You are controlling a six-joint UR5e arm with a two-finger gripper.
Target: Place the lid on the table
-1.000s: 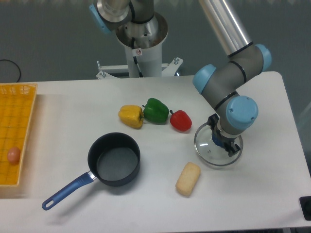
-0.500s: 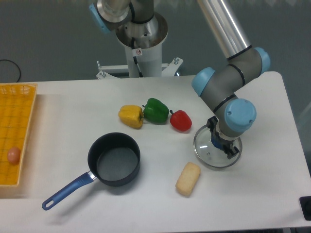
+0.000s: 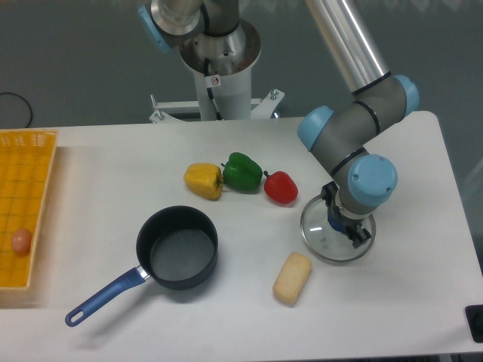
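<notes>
Lid (image 3: pixel 320 237) shifted slightly left since a second ago, apparently lying on table (image 3: pixel 423 294), pincer (image 3: pixel 341 226) clamping its knob

We see the lid (image 3: pixel 323 240), round clear glass with a thin metal rim, lying roughly flat and low on the right part of the table (image 3: pixel 407 302); that table is white, smooth, round-cornered.

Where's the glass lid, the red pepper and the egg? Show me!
lid (image 3: pixel 317 240): fixed camera, on the clear glass left of the claw.
red pepper (image 3: pixel 281 187): fixed camera, middle of its body.
egg (image 3: pixel 21 240): fixed camera, its centre, inside the yellow tray.
</notes>
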